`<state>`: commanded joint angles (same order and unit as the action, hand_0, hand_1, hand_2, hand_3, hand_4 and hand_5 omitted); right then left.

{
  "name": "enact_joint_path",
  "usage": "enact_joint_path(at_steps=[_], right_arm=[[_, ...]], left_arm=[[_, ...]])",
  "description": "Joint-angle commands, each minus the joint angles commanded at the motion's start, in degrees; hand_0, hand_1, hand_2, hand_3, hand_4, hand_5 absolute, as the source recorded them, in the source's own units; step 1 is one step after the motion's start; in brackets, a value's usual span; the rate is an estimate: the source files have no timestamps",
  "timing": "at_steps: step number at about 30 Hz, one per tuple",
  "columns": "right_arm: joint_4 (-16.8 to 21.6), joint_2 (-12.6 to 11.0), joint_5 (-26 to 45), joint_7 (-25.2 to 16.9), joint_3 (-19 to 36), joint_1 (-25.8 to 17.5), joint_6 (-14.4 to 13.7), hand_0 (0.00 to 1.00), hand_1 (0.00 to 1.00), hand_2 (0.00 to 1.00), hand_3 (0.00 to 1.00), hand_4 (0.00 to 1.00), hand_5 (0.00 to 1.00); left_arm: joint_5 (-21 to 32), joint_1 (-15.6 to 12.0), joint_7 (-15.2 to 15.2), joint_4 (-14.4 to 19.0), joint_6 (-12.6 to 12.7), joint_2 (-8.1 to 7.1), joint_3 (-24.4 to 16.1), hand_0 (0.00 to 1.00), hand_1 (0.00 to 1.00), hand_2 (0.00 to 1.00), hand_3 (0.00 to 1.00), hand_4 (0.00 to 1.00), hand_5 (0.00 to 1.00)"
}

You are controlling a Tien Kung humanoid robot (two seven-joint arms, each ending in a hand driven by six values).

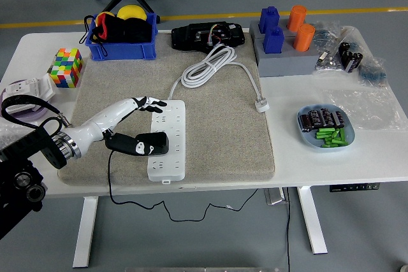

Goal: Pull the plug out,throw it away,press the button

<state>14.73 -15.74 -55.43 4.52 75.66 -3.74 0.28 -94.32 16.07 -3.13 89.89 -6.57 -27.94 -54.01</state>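
Over at the left edge of the white desk [331,157] sits a colourful cube [66,67], with a blue bin [121,48] of odds and ends behind it. The left robot hand [141,127] reaches in across the grey mat [217,125], its fingers spread loosely over the white power strip [167,139], thumb low against the strip's left edge, gripping nothing. To the right, the plug [261,104] lies free on the mat near its right edge, its white cable [207,67] coiled behind. Further right stand blue and orange blocks [284,33] and a light blue dish [325,128] of small parts.
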Motion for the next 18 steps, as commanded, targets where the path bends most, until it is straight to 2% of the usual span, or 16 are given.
enact_joint_path(at_steps=[2,3,8,9,14,15,18], right_arm=[[0.0,0.0,0.1,0.0,0.0,0.0,0.0,0.726,0.680,0.660,0.655,0.751,0.611],[0.0,0.0,0.1,0.0,-0.1,0.1,0.0,0.726,0.680,0.660,0.654,0.751,0.610],[-0.1,-0.2,0.2,0.0,-0.5,0.1,0.0,0.726,0.680,0.660,0.654,0.751,0.610],[-0.1,-0.2,0.2,0.0,-0.6,0.1,0.0,0.726,0.680,0.660,0.654,0.750,0.610],[-0.1,-0.3,0.3,0.0,-0.9,0.3,0.0,0.726,0.680,0.660,0.654,0.750,0.610],[0.0,-0.3,0.4,0.0,-0.9,0.3,0.0,0.726,0.679,0.660,0.654,0.750,0.609],[0.0,-0.5,0.4,0.0,-1.0,0.4,0.0,0.726,0.679,0.660,0.654,0.750,0.609]], left_arm=[[-0.7,0.8,-0.2,-0.7,0.2,-0.04,1.0,0.837,0.858,0.835,0.884,0.998,0.214],[-0.9,1.1,-0.3,-1.0,0.4,-0.09,1.4,0.841,0.852,0.826,0.882,0.998,0.004],[-2.1,3.1,-0.8,-2.9,1.8,0.05,3.3,0.841,0.852,0.826,0.882,0.998,0.004],[-2.2,3.3,-0.7,-3.4,2.1,0.24,3.4,0.833,0.790,0.748,0.842,0.992,0.002],[-5.7,4.4,-1.6,-6.6,1.6,1.59,3.7,0.833,0.790,0.748,0.842,0.992,0.002],[-5.7,4.5,-1.7,-6.9,1.6,1.69,4.0,0.797,0.704,0.661,0.785,0.946,0.002],[-5.4,4.5,-1.7,-7.3,1.8,1.87,4.6,0.797,0.704,0.661,0.785,0.946,0.002]])
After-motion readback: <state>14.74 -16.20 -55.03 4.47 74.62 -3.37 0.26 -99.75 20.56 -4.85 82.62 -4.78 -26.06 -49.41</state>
